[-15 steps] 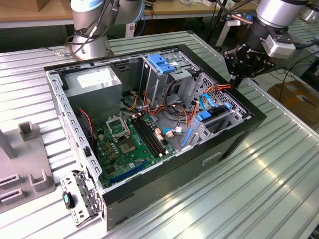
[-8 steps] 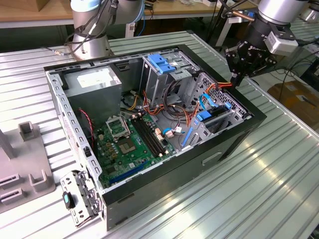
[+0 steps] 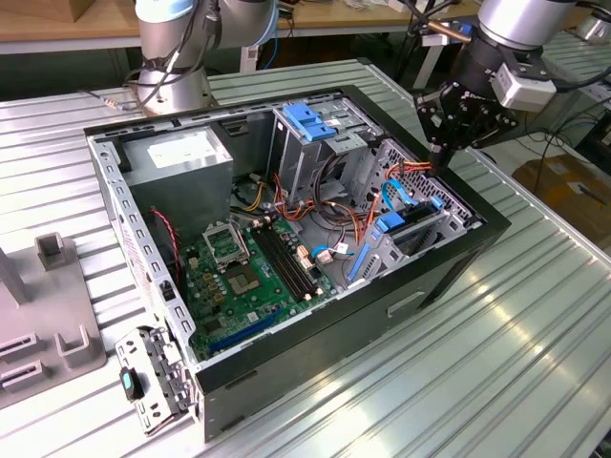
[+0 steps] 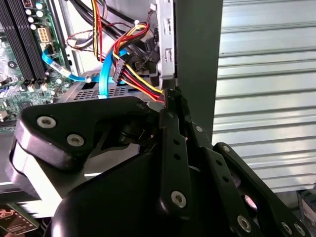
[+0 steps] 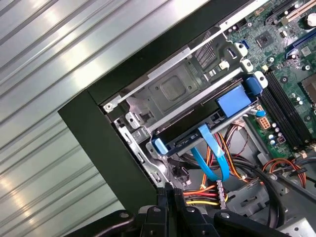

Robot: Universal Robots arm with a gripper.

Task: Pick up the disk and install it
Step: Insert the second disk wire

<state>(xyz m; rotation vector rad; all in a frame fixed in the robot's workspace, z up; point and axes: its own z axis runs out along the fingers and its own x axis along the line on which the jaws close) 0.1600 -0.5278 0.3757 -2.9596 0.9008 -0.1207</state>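
End effector [image 3: 441, 157] hovers at the computer case [image 3: 449, 262] corner above the seated disk [image 5: 207, 131], fingers closed on red and yellow wires. My read: press squarely, avoid the other cables [image 5: 210, 158].

The case [image 5: 106, 148] lies open on a ribbed metal table [image 5: 59, 59], its black wall running across the first wrist view. Just inside that wall sits a grey metal bay [image 5: 170, 91]. Beside the bay, further from the wall, the disk [image 5: 207, 126] sits seated on edge, a blue rail end [image 5: 159, 146] and a blue tab [image 5: 232, 101] showing. A blue flat cable [image 5: 210, 153] crosses it. Beyond the disk lies the motherboard [image 5: 286, 64]. The gripper [image 5: 173, 212] sits against the wall, holding red and yellow wires [image 5: 202, 195].
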